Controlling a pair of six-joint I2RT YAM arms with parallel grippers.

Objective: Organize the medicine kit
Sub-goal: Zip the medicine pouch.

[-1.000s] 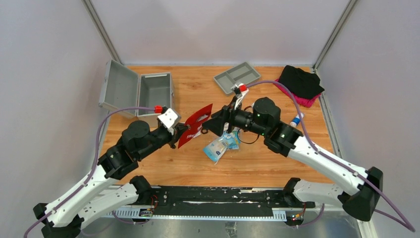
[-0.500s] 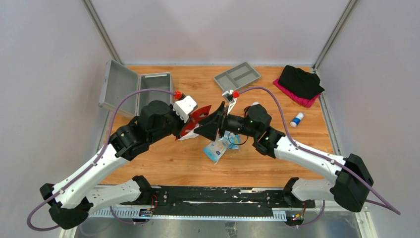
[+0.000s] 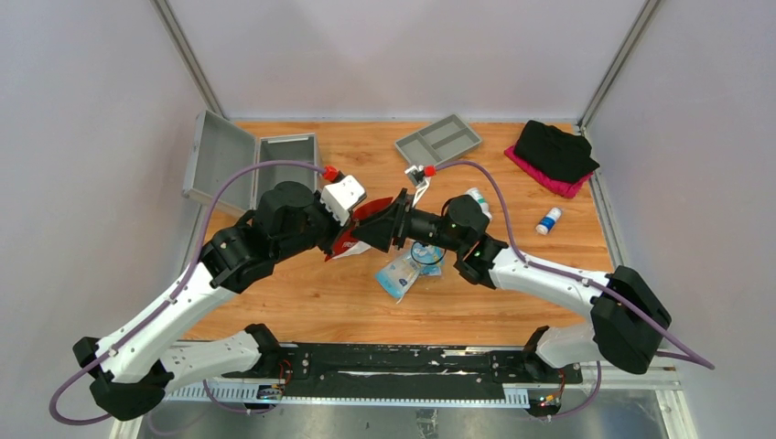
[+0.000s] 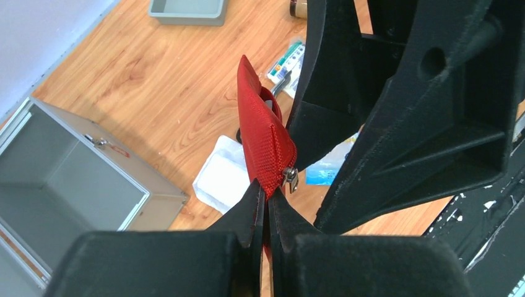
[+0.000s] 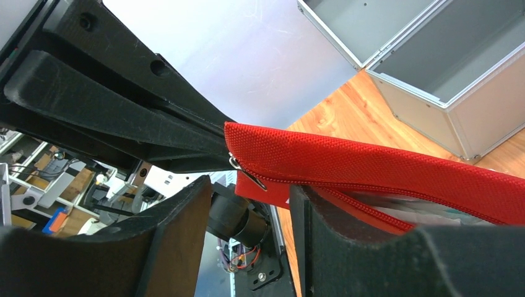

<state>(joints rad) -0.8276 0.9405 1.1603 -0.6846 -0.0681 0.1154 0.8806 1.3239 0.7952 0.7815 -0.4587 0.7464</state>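
Observation:
My left gripper (image 3: pixel 337 234) is shut on the corner of a red zip pouch (image 3: pixel 364 218) and holds it above the table. In the left wrist view the jaws pinch the pouch (image 4: pixel 263 142) just below its metal zip pull (image 4: pixel 290 179). My right gripper (image 3: pixel 377 229) is open at the pouch's zip end. In the right wrist view the pouch (image 5: pixel 371 164) runs across the frame. Its zip pull (image 5: pixel 247 174) hangs just above the gap between my open fingers (image 5: pixel 179 241). The zip is partly open, with contents showing inside.
An open grey case (image 3: pixel 274 169) stands at the back left and a grey tray (image 3: pixel 439 139) at the back middle. A black and pink cloth (image 3: pixel 554 151) lies back right, a small bottle (image 3: pixel 549 220) at the right. Blue packets (image 3: pixel 403 270) and a white packet (image 4: pixel 223 176) lie under the pouch.
The left arm turned the pouch a little a second ago and has since held almost still. The right gripper has moved left, closer onto the pouch's zip end.

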